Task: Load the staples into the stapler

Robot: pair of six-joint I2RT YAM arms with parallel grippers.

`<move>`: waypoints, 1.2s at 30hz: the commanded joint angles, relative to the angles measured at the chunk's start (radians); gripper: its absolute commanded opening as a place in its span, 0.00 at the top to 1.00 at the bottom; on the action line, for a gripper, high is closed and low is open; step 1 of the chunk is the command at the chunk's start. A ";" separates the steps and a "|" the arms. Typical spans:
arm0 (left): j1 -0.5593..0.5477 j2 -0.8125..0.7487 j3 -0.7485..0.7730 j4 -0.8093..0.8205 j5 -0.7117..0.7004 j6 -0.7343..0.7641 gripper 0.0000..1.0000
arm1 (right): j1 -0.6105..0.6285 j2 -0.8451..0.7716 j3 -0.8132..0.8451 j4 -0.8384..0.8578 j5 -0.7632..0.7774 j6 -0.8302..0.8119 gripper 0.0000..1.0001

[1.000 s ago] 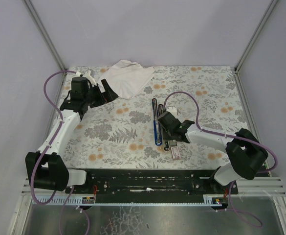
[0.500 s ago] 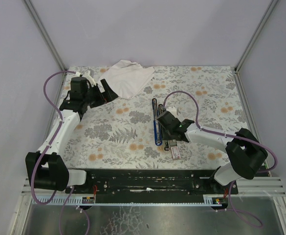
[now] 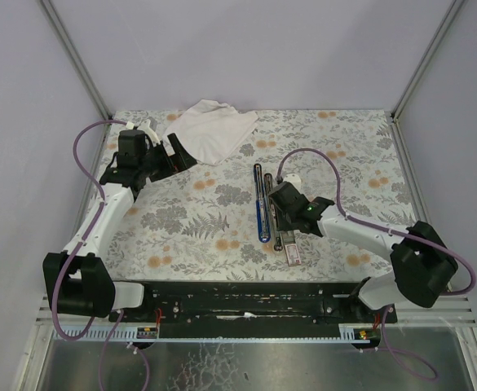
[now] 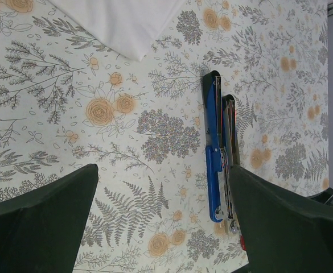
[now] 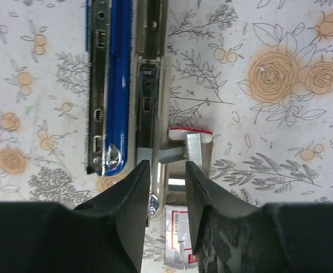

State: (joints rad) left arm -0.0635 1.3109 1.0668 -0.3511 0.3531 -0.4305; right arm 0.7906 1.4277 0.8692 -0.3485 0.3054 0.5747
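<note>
The stapler point(image 3: 262, 208) lies opened flat mid-table, a blue arm beside a metal magazine. The right wrist view shows the blue arm point(image 5: 118, 85) and the magazine point(image 5: 150, 85). The staples sit in a small open box point(image 3: 292, 254) just right of the stapler's near end. That box shows a silvery staple block point(image 5: 197, 149), a beige tray and a red-and-white label point(image 5: 180, 242). My right gripper point(image 5: 166, 165) hovers over the tray, between magazine and staple block, jaws a narrow gap apart with nothing visibly gripped; it also shows from above point(image 3: 281, 230). My left gripper point(image 3: 177, 155) is wide open and empty at the far left.
A crumpled white cloth point(image 3: 214, 130) lies at the back, beside the left gripper, and its corner shows in the left wrist view point(image 4: 120, 23). The left wrist view also shows the stapler point(image 4: 214, 165) from afar. Purple walls and metal posts bound the flowered table.
My right arm has shifted a little to the right and its gripper has turned slightly over the stapler's near end and the box. The left arm has not moved.
</note>
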 commanded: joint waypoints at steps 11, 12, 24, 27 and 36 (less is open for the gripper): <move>0.009 -0.006 -0.013 0.049 0.006 0.001 0.03 | -0.074 0.109 0.007 0.038 0.032 -0.072 0.66; 0.009 -0.006 -0.013 0.049 0.006 0.001 0.03 | -0.076 0.111 0.006 0.040 0.030 -0.074 0.67; 0.009 -0.003 -0.014 0.048 0.012 0.000 0.03 | -0.082 0.142 0.008 0.067 -0.005 -0.088 0.68; 0.009 -0.003 -0.013 0.049 0.011 0.000 0.03 | -0.082 0.152 0.012 0.066 -0.008 -0.090 0.68; 0.009 -0.003 -0.012 0.049 0.011 0.000 0.03 | -0.082 0.168 0.003 0.072 -0.009 -0.091 0.69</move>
State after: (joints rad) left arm -0.0635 1.3109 1.0615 -0.3511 0.3531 -0.4309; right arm 0.7143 1.5887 0.8661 -0.3008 0.2947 0.4953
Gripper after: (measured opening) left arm 0.970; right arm 0.316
